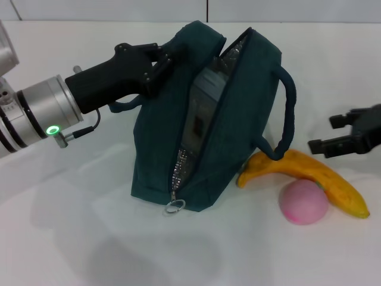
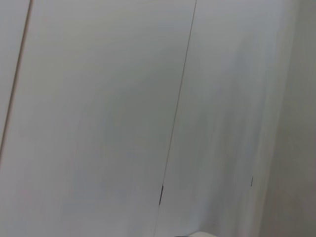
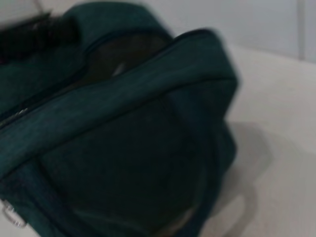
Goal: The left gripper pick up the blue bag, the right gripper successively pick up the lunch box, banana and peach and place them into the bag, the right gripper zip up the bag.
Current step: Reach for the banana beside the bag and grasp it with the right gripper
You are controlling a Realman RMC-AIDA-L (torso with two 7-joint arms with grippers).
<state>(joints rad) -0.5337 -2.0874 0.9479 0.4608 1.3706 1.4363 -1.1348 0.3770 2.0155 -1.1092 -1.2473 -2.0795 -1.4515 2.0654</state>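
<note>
The blue bag (image 1: 202, 119) stands tilted on the white table, its zipper open along the top. My left gripper (image 1: 163, 63) is shut on the bag's upper left edge and holds it up. A grey lunch box (image 1: 202, 110) shows inside the opening. The banana (image 1: 309, 176) lies on the table to the right of the bag, touching its foot, and the pink peach (image 1: 303, 201) lies against the banana's near side. My right gripper (image 1: 328, 134) is open and empty, above and just right of the banana. The bag (image 3: 148, 148) fills the right wrist view.
The bag's loose handle (image 1: 287, 113) hangs over the banana's left end. A metal zipper ring (image 1: 174, 207) rests at the bag's front foot. The white table (image 1: 89, 238) stretches in front. The left wrist view shows only white wall panels (image 2: 148, 118).
</note>
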